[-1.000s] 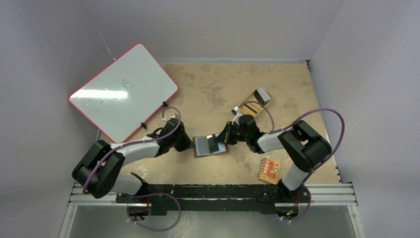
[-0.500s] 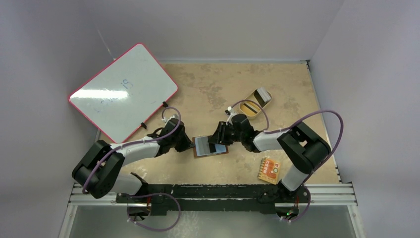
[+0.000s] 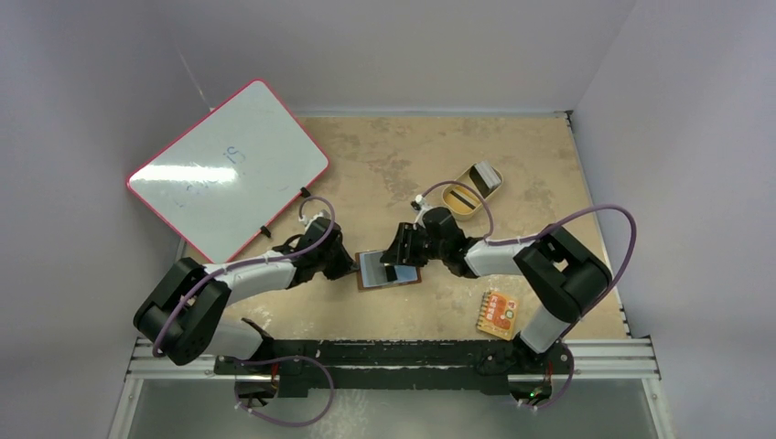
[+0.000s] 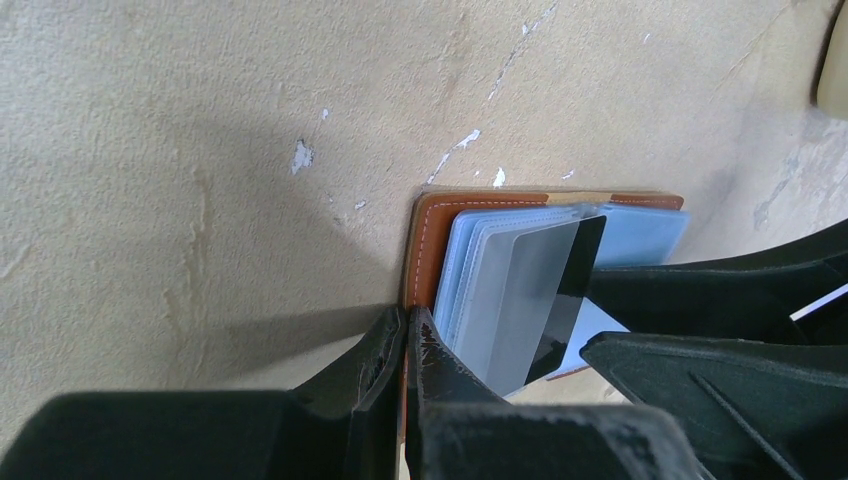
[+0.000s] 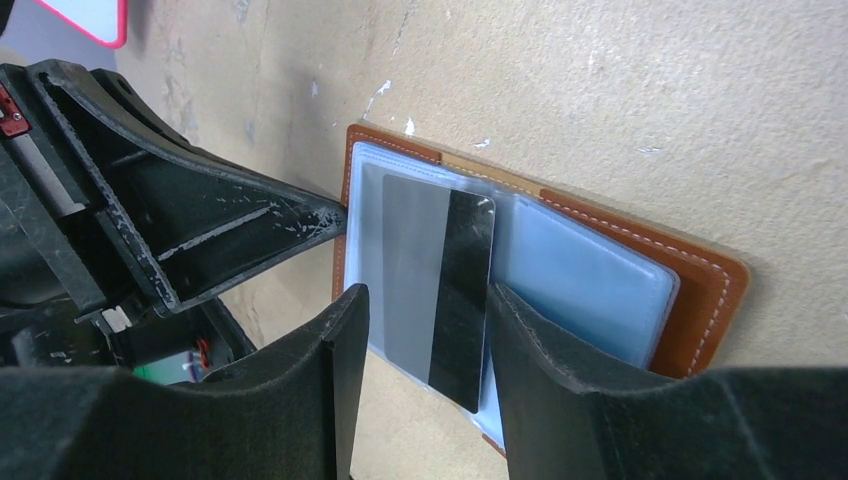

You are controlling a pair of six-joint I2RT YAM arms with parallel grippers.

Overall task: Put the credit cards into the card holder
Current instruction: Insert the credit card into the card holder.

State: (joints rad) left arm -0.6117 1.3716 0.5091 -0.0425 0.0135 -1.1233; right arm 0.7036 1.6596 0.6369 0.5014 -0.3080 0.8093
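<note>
Since the credit card (image 5: 440,280) lies on the clear pockets of the opened card holder (image 5: 700,290), with one long edge near the holder's middle fold, the step in hand is judged to be seating it fully. That gripper's jaws are seen partly apart, one on each side of the card's dark stripe, and no grip on it is shown. The left gripper (image 4: 408,325) is closed narrow, its tips set at the holder's stitched outer edge. Whether leather is nipped there or only pressed cannot be told, nor whether the card's other long edge is already under a pocket film. For the step to be done well, the holder should be pinned at that edge. The card should be nudged by its long edge near the fold, towards the left gripper, flat and square to the pocket mouth, so that no film is buckled and the holder is not dragged.
</note>
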